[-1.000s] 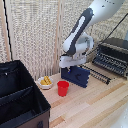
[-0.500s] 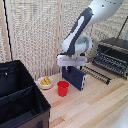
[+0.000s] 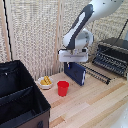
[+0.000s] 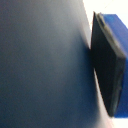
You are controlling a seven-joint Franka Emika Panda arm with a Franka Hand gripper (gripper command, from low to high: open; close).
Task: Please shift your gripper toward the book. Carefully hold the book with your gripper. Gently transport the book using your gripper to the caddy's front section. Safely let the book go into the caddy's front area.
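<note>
1. Tool sits centre frame in the exterior view, clenched on the book. Book hangs tilted below the white wrist, lower edge looks just clear of the surface, though contact is hard to rule out.
2. Wrist view: dark navy cover fills most of the frame, and one blue-tipped finger pad presses flat against it at the right side. Other finger hidden.
3. Caddy is at lower left of the frame, well apart from the book. Red cup and a small bowl of yellow food stand between book and caddy.
4. Step in hand, judged: lift and carry toward the caddy. To do it well, gain more height first so the hanging edge clears the red cup and the caddy wall, then travel toward the frame's left and down-frame, slow, no swinging.
5. Grip is near the book's top edge, so it may pivot; hold firm.
6. Dish rack at right is out of the path.
7. Versus 0.5 s ago: book and tool look slightly higher, same spot otherwise. Cup, bowl, caddy unmoved.
</note>
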